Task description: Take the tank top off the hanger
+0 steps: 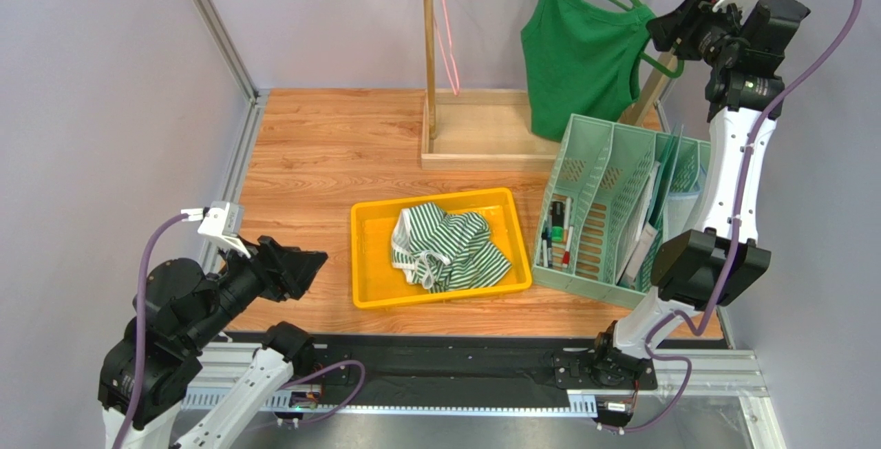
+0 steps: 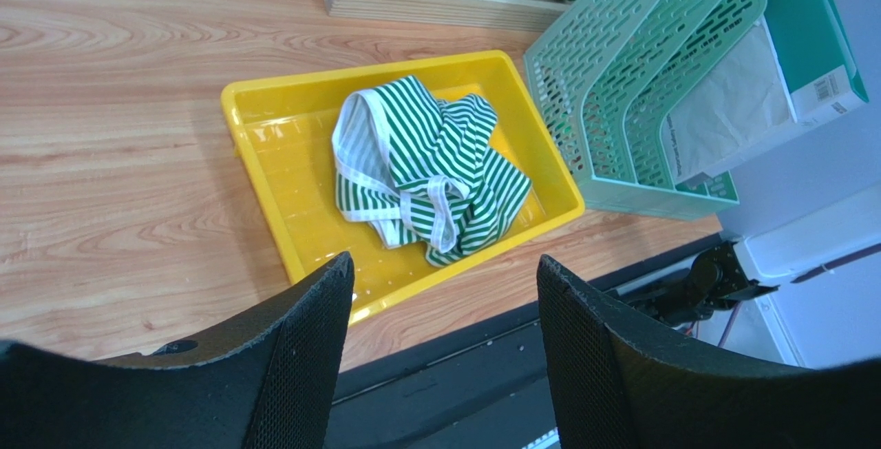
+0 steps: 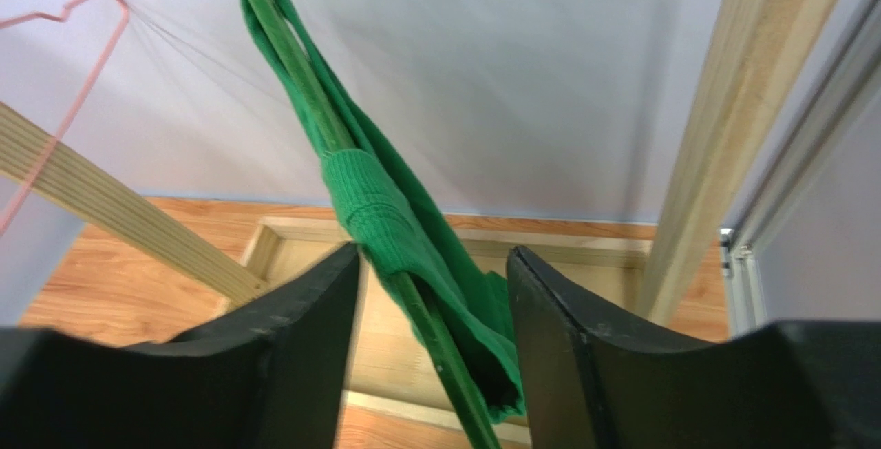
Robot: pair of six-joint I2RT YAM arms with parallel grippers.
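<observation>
Right pincer: raised high, jaws apart, one either side of the green tank top and the arm of the green hanger it hangs on. Contact with the cloth cannot be told. A wooden rack post stands just to its right.

Left pincer: raised, jaws apart, nothing between. Ahead and below it sits a yellow tray holding a crumpled green-striped garment. A mint file rack stands beyond, to the right.

Tank top behind rack (tray at left)
</observation>
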